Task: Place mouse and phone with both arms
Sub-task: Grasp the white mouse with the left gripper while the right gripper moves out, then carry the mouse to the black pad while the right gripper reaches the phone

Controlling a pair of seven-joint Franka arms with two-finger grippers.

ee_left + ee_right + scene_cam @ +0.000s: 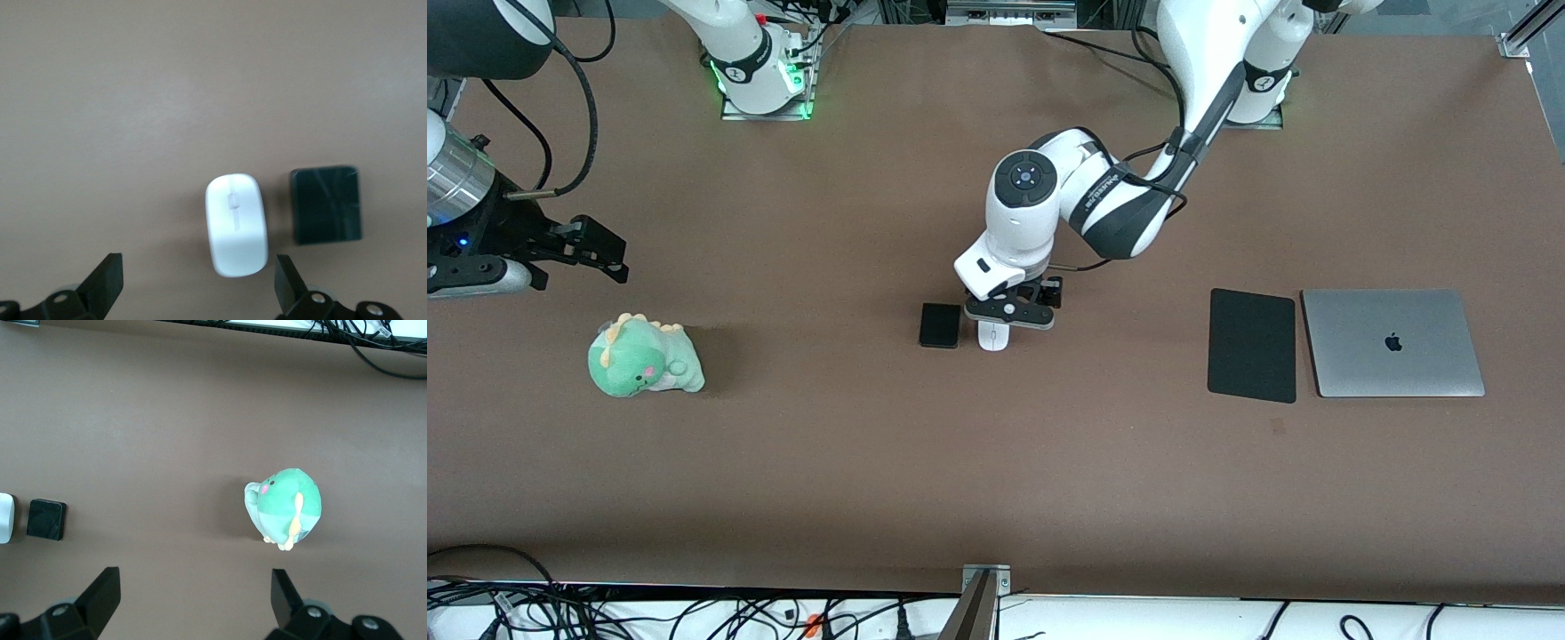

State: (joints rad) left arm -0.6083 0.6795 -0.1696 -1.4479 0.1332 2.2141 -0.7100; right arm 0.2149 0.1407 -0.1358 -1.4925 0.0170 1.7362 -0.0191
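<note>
Left gripper point(1009, 313) poised over the small glossy white oval mouse point(993, 336).
Its jaws are spread wide and empty, straddling for a grasp; the right gripper point(591, 249), open and empty, waits.

Even overhead light, soft shadows, one blurred wrist view

The tabletop point(871, 462) is evenly lit; the plush dinosaur point(643, 358) casts a faint shadow. In the left wrist view the mouse point(235, 225) looks soft and slightly overexposed, and the phone point(326, 205) shows streaky glare.
</note>
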